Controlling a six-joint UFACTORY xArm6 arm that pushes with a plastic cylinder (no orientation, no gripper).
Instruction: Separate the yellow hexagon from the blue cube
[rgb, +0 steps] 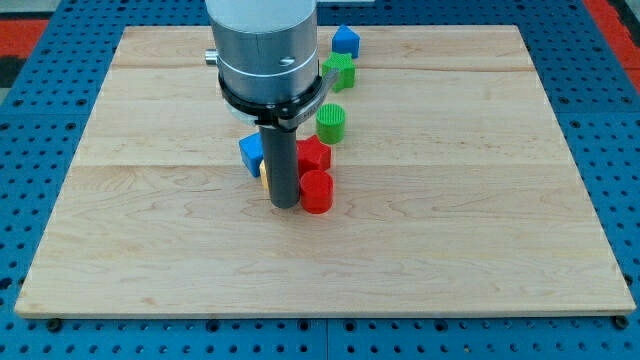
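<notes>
The blue cube (251, 153) sits near the board's middle, just left of my rod. Only a thin yellow sliver of the yellow hexagon (264, 181) shows at the rod's left edge, right below the blue cube and seemingly touching it; the rest is hidden behind the rod. My tip (285, 205) rests on the board directly in front of the yellow hexagon, below and right of the blue cube.
A red cylinder (316, 191) stands against the rod's right side, with another red block (314, 155) above it. A green cylinder (331, 122), a green block (339, 72) and a blue block (345, 40) run up toward the view's top. The wooden board (480, 200) lies on a blue pegboard.
</notes>
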